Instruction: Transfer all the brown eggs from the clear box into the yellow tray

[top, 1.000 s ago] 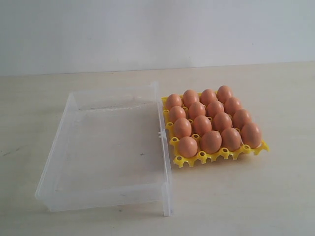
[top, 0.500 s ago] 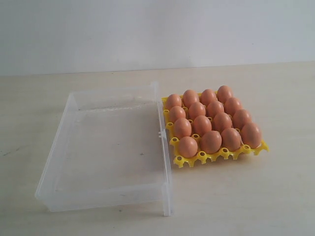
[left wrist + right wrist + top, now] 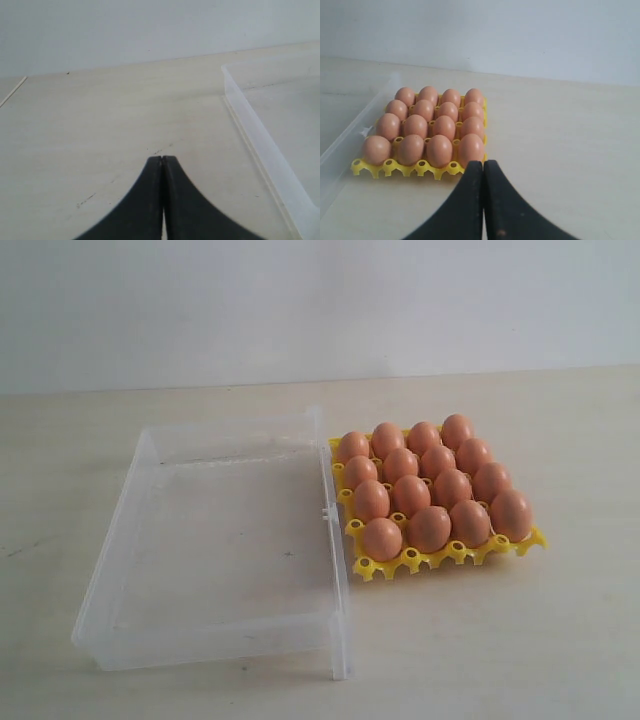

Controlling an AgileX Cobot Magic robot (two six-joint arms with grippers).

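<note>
Eggs (image 3: 430, 485): all those we saw sat in the tray (image 3: 385, 567), four rows of four, each in its own cup. Shells were matte, orange-brown and oval. The tray, a bright yellow plastic lattice, lay on the table (image 3: 520, 640) just beside the box (image 3: 200, 645), on its clasp side. The box was clear plastic, shallow, low-walled and wider than the tray. The table was pale and faintly scuffed. The left gripper (image 3: 162, 159), near the box's wall, had its black curved fingers pressed together on nothing. We noted the right gripper (image 3: 483, 163), facing the tray, likewise.
</note>
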